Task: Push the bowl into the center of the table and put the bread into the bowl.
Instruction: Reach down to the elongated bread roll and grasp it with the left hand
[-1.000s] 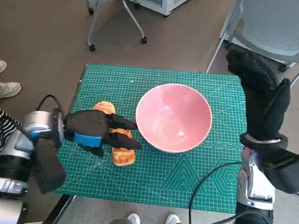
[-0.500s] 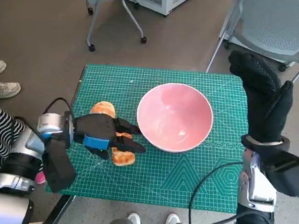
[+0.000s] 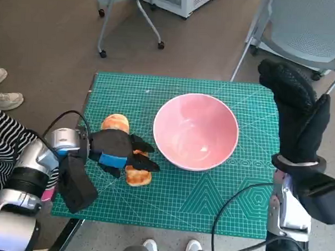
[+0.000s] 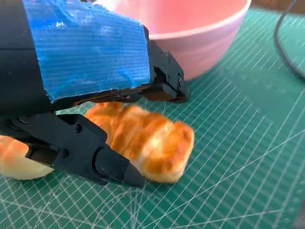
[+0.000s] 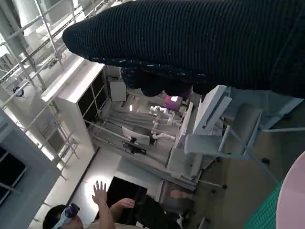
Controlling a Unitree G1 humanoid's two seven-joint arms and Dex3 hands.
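The pink bowl (image 3: 195, 131) stands near the middle of the green cutting mat (image 3: 209, 199); in the left wrist view its wall (image 4: 205, 38) rises just behind the hand. A golden bread loaf (image 3: 138, 176) (image 4: 147, 140) lies flat on the mat left of the bowl. My left hand (image 3: 120, 149) reaches over it, one black finger (image 4: 164, 81) on the bowl side and another finger (image 4: 81, 152) on the near side, spread apart. I cannot tell whether they press the bread. My right hand (image 3: 295, 106) is raised at the table's right edge, fingers extended, holding nothing.
A second, rounder bun (image 3: 115, 122) (image 4: 14, 160) lies on the mat behind my left hand. A chair (image 3: 310, 31) stands beyond the right corner and a wheeled frame (image 3: 127, 18) behind the table. A person's shoes (image 3: 2, 90) are on the floor at the left.
My left forearm has swung in closer to the table and the fingers have spread lower around the loaf. The loaf and the bowl have stayed in place. My right hand has drifted slightly right.
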